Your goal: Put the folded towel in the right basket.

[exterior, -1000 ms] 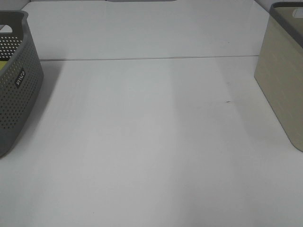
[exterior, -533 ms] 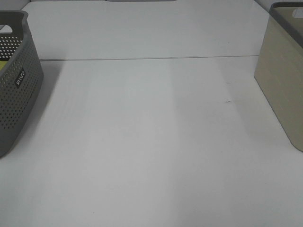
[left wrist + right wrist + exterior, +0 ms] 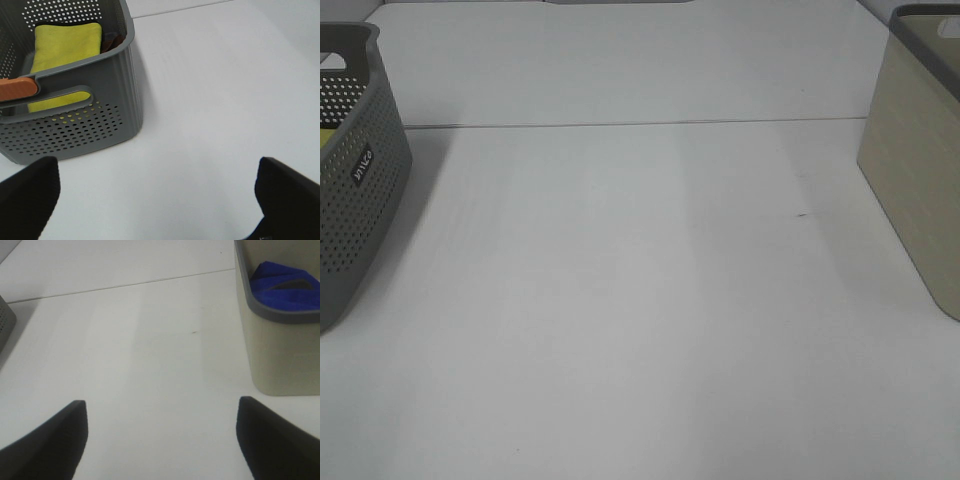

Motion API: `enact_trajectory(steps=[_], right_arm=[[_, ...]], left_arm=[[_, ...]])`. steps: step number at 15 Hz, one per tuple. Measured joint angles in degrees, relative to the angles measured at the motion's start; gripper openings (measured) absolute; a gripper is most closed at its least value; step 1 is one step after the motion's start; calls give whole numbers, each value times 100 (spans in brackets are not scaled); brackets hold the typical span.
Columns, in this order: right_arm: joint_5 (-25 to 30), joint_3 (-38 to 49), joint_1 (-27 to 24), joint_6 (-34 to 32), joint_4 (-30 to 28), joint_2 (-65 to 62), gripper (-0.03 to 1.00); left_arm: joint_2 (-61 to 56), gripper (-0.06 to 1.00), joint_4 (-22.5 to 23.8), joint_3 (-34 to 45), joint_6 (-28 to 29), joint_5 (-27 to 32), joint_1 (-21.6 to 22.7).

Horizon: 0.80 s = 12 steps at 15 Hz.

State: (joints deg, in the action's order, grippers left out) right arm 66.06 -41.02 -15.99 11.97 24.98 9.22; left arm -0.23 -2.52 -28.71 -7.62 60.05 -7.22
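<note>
A folded yellow towel point(image 3: 65, 45) lies inside the grey perforated basket point(image 3: 100, 100), which stands at the table's left edge in the high view point(image 3: 355, 200). The beige right basket point(image 3: 920, 180) stands at the right edge. In the right wrist view the beige basket point(image 3: 280, 350) holds a blue towel point(image 3: 280, 287). My left gripper point(image 3: 157, 220) is open and empty, in front of the grey basket and apart from it. My right gripper point(image 3: 160, 455) is open and empty over bare table, short of the beige basket. Neither gripper shows in the high view.
An orange object point(image 3: 17, 89) sits at the grey basket's handle slot, and a dark brown item point(image 3: 110, 41) lies beside the yellow towel. A seam point(image 3: 620, 124) crosses the white table at the back. A small dark speck point(image 3: 803, 214) marks the table.
</note>
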Motion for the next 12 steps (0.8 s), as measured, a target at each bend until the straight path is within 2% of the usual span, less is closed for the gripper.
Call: enact_trajectory(steps=[2,4,6,9,12], right_arm=[[332,126,0,-160,-350,-596,79],[372,132,29,-487,-1203,-945,79],[395,160,281,-985,-1954,-945,79],[395,476,665,-1134,-2418,-945,79],[367,1175,739,-1324,-2498,-945,79]], left_arm=[[0,99,0,0,0,0,0],[0,99,0,0,0,0,0],[0,99,0,0,0,0,0],[0,99,0,0,0,0,0],[0,99,0,0,0,0,0]])
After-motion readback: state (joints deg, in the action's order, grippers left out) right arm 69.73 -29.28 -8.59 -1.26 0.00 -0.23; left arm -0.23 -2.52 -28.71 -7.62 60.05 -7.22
